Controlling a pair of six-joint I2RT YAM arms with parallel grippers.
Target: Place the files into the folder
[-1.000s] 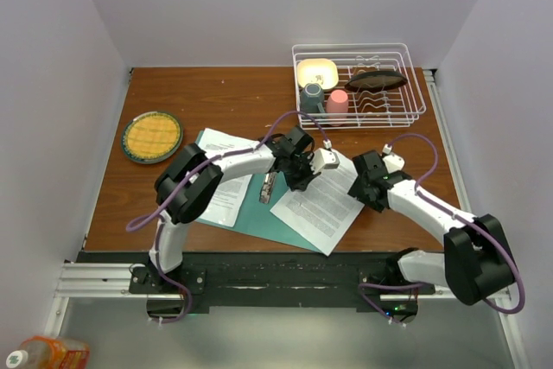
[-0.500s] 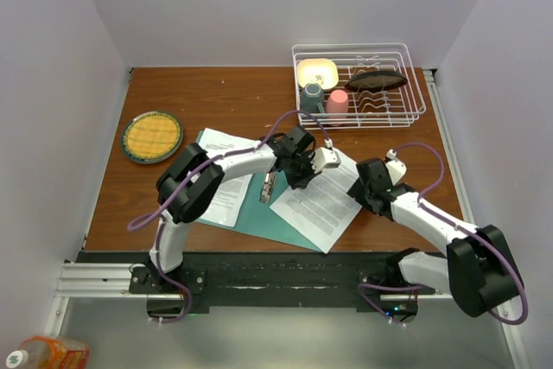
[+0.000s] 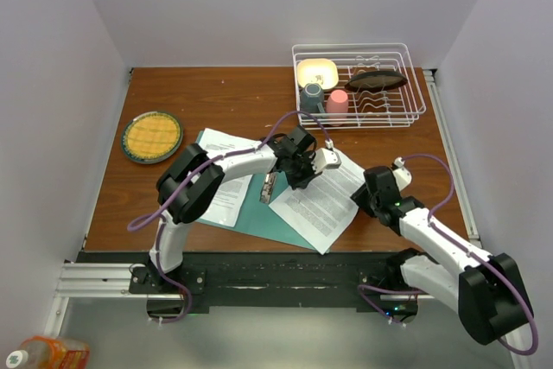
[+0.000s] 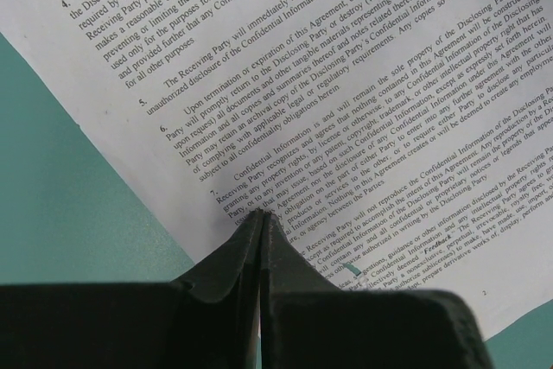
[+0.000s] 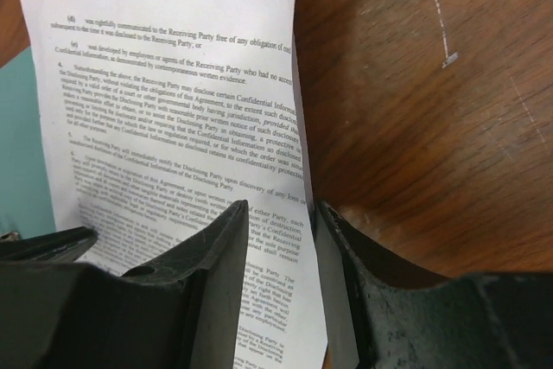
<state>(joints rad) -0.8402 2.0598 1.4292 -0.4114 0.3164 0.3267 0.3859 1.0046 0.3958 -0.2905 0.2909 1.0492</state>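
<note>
The teal folder (image 3: 259, 211) lies open on the table. One printed sheet (image 3: 226, 170) rests on its left leaf. A second sheet (image 3: 321, 200) lies askew, partly on the right leaf and partly on the wood. My left gripper (image 3: 298, 181) is shut, and its tips (image 4: 261, 213) press down on this sheet (image 4: 346, 84) near the edge beside the teal card (image 4: 69, 179). My right gripper (image 3: 363, 200) is open at the sheet's right edge. In the right wrist view (image 5: 281, 213) that slightly raised edge (image 5: 298, 127) stands between the fingers.
A white wire dish rack (image 3: 390, 116) with cups and bowls stands at the back right. A yellow plate (image 3: 151, 136) lies at the left. A small dark object (image 3: 269, 186) lies on the folder by my left gripper. Bare wood (image 5: 415, 84) is right of the sheet.
My right arm has drawn back toward the near right, and its gripper now sits at the sheet's right edge. My left gripper has stayed on the sheet.
</note>
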